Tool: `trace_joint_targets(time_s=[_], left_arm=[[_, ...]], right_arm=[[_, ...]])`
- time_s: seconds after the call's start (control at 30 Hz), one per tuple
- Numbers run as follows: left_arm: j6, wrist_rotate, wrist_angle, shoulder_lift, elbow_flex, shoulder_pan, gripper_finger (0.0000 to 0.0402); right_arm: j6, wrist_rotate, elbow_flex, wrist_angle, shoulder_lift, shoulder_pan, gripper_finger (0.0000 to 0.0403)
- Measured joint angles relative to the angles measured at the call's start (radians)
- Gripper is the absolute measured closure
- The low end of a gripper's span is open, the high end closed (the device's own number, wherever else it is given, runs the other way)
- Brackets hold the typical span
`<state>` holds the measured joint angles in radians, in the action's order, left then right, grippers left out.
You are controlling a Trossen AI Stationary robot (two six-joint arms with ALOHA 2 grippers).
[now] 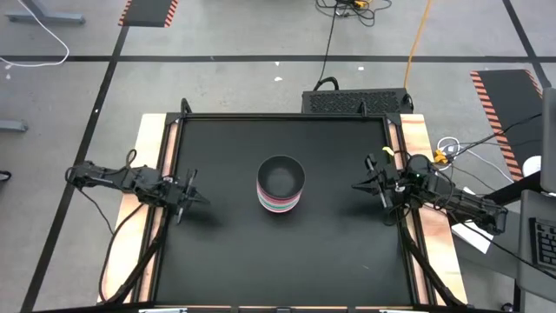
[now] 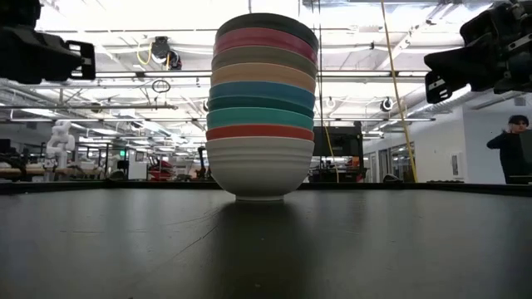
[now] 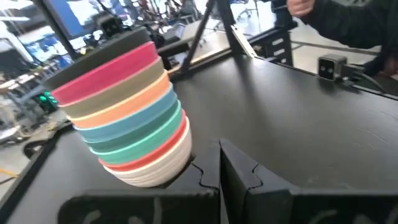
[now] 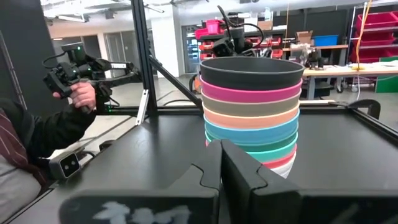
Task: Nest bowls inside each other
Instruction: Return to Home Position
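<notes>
- All the bowls [image 1: 281, 184] are seen nested into one stack on the table [image 1: 226, 261], with the white bowl [image 2: 260, 166] at the bottom and the black bowl [image 4: 252, 71] on top. Nine rims can be counted in the low view.
- The stack is found straight ahead of both sets of jaws, between them and well apart from either. It isn't touched by anything.
- The left gripper [image 1: 193, 196] is clenched on nothing, its fingers pressed together in its wrist view. Same deal for the right gripper [image 1: 365, 184]: closed up and empty.
- So the nesting itself is judged done, and the step in hand looks like the arms being taken to their rest pose.
- Nothing fancy is called for next, probably: the arms get tucked away from the stack, with the jaws held off the rims so the tall pile isn't nudged over.
</notes>
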<state>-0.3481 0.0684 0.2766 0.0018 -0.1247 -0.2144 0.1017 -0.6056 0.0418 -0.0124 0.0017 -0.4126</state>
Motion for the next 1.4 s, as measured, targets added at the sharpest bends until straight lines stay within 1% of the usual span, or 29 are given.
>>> trace_joint_targets(time_s=[0.07,0.23,0.37,0.4,0.53,0.6,0.67,0.77,0.9,0.97,1.2,1.4], left_arm=[[0.0,-0.028,-0.003,0.0,-0.002,-0.023,0.04],[0.0,-0.036,-0.009,0.0,0.0,-0.065,0.0401],[-0.018,-0.041,-0.016,0.0,0.001,-0.069,0.0399],[-0.027,-0.056,-0.016,0.0,0.001,-0.069,0.0398],[-0.04,-0.193,-0.033,0.0,0.002,-0.06,0.0399],[-0.039,-0.216,-0.037,0.0,0.002,-0.041,0.04],[-0.031,-0.215,-0.035,0.0,0.002,-0.017,0.0396],[-0.017,-0.186,-0.025,0.0,0.002,0.016,0.0394],[-0.023,-0.12,-0.015,0.0,0.002,0.059,0.0398],[0.0,-0.089,-0.015,0.0,0.003,0.075,0.0399],[0.064,-0.092,-0.018,0.0,0.003,0.098,0.0399],[0.068,-0.095,-0.011,0.001,0.009,0.115,0.04]], right_arm=[[0.003,0.0,0.0,0.0,0.0,0.0,0.0403],[-0.006,0.0,0.0,0.001,0.001,0.0,0.0403],[-0.01,0.001,0.0,-0.002,0.001,0.0,0.0403],[-0.009,0.001,0.0,-0.002,0.001,0.0,0.0403],[-0.004,0.001,-0.001,-0.002,0.001,0.0,0.0403],[0.003,0.001,-0.001,-0.002,0.001,0.0,0.0403],[0.008,0.002,-0.001,-0.002,0.001,0.0,0.0403],[0.009,0.001,-0.001,-0.002,0.001,0.0,0.0403],[-0.013,0.002,-0.001,-0.002,0.001,0.0,0.0403],[-0.02,0.002,-0.001,-0.002,0.001,0.0,0.0403],[-0.04,0.002,-0.001,-0.004,0.001,0.0,0.0403],[-0.038,0.002,-0.012,-0.016,0.002,0.0,0.0403]])
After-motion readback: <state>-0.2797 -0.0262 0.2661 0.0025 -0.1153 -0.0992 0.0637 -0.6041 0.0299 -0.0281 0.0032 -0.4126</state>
